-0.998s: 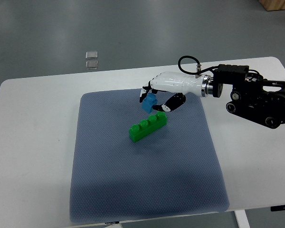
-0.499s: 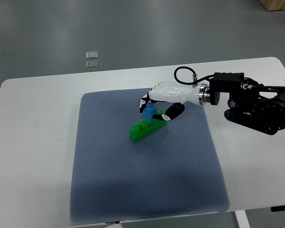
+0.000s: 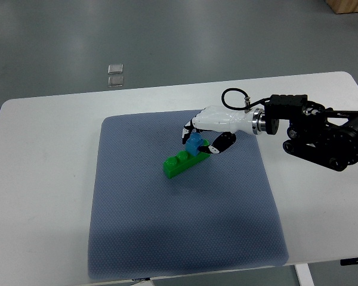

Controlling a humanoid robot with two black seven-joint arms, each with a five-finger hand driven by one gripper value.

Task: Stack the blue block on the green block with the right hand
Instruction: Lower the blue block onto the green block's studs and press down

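Green block point(image 3: 180, 162), a long studded brick, lies diagonally on the blue-grey mat point(image 3: 167, 232) that covers the middle of the white tabletop point(image 3: 42, 179). Blue block point(image 3: 194, 143) sits at the far right end of the green block, touching its top studs and tilted slightly. Right hand point(image 3: 204, 134), white with black joints, reaches in from the right of the green block on a black arm point(image 3: 322, 134); its fingers point(image 3: 219, 144) are closed around the blue block, the thumb side to the right of it and the other fingertips on the far left side. A black cable loop point(image 3: 231, 95) rises above the wrist, further right of the green block. Beyond the tabletop's far edge, up and to the left of the green block, two small pale squares point(image 3: 114, 75) lie on the grey floor point(image 3: 167, 36).
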